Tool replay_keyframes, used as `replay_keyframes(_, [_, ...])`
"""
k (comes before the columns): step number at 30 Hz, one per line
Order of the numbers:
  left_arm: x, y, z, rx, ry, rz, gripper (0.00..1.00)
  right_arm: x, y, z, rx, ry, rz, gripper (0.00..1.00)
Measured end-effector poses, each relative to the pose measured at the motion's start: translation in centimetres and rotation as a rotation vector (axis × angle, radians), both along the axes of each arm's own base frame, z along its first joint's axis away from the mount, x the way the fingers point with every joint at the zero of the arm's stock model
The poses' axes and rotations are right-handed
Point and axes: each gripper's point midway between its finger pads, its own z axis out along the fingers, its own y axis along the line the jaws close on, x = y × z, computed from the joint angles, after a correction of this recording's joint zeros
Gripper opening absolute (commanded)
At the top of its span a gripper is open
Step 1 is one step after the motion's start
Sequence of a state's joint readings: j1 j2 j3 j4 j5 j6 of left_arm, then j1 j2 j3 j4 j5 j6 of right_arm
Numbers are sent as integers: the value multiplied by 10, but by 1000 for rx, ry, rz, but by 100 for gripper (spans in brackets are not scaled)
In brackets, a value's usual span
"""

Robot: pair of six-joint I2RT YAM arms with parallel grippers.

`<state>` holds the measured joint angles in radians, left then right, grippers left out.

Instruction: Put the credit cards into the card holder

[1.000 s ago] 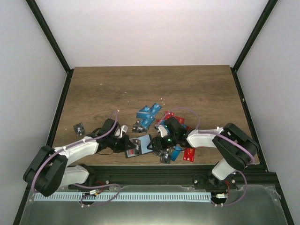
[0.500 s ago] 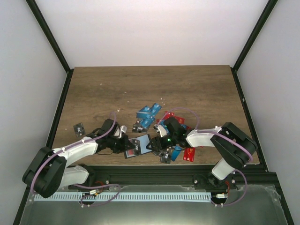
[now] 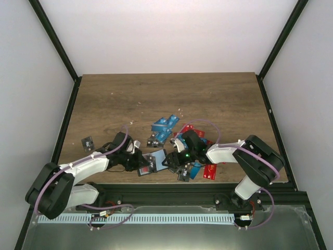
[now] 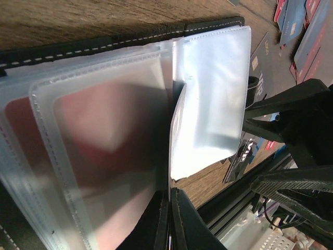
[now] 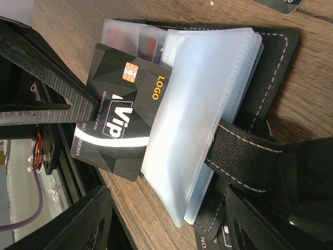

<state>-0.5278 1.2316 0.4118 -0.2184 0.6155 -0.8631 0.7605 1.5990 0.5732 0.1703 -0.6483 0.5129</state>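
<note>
The card holder [image 3: 159, 157] lies open near the table's front edge, its clear plastic sleeves fanned out [image 5: 208, 99] over the black stitched cover [image 5: 273, 67]. My left gripper [image 3: 139, 160] is shut on a black card with a gold chip and white "ViP" print [image 5: 117, 122], whose far end sits in a sleeve. In the left wrist view the jaws [image 4: 170, 195] are pressed together below the sleeves [image 4: 213, 94]. My right gripper [image 3: 173, 162] is open, its fingers [image 5: 78, 219] either side of the sleeves' edge, by the clasp tab [image 5: 244, 151]. Red cards show inside other sleeves [image 4: 104, 135].
Loose cards lie behind and right of the holder: blue ones [image 3: 165, 124], a red one [image 3: 209, 171], a black one [image 3: 183, 175]. One black card [image 3: 87, 141] lies alone at the left. The black frame rail [image 3: 197, 187] runs just in front.
Almost nothing. My left gripper and its black card have edged slightly toward the holder's sleeves. The right arm holds its place.
</note>
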Motion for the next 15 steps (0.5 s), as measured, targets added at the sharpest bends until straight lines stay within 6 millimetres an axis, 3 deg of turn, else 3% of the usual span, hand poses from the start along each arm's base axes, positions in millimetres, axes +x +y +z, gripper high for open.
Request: replay_keyframes(15, [1, 7, 8, 21, -1, 61, 4, 2, 4, -1, 21, -9, 9, 62])
